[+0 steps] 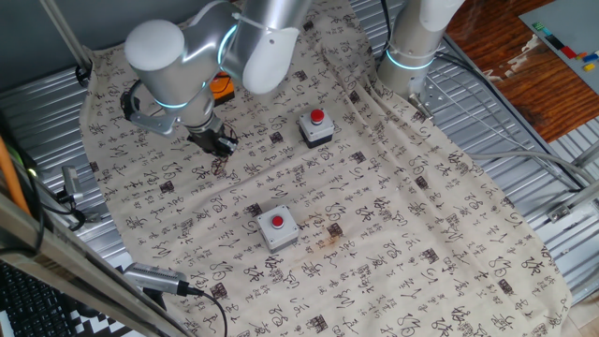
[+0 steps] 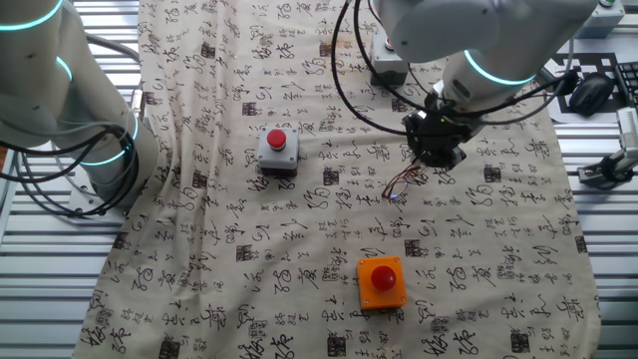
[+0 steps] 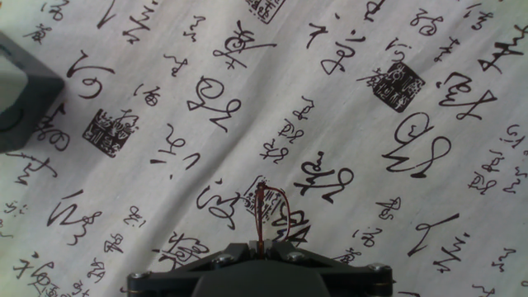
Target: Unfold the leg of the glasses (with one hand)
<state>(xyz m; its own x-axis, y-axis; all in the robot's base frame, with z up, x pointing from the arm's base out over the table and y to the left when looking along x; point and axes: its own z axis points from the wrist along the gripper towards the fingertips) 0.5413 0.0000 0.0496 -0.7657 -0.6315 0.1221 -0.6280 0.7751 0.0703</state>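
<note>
The glasses [image 2: 403, 183] are a thin reddish-brown wire frame just off the printed cloth, hanging from my gripper [image 2: 436, 158]. One fixed view shows them as a faint wire shape [image 1: 220, 168] below the gripper [image 1: 222, 145]. In the hand view a thin red wire of the glasses [image 3: 261, 210] rises from between the fingers, with a curved piece beside it. The gripper [image 3: 261, 244] is shut on that wire. The lenses are too small to make out.
Two grey boxes with red buttons [image 1: 317, 127] [image 1: 278, 227] stand on the cloth [image 1: 393, 234]. An orange button box [image 2: 382, 282] sits near the gripper's side. A second arm's base [image 1: 412, 51] stands at the cloth's edge. A grey box corner [image 3: 21, 95] shows in the hand view.
</note>
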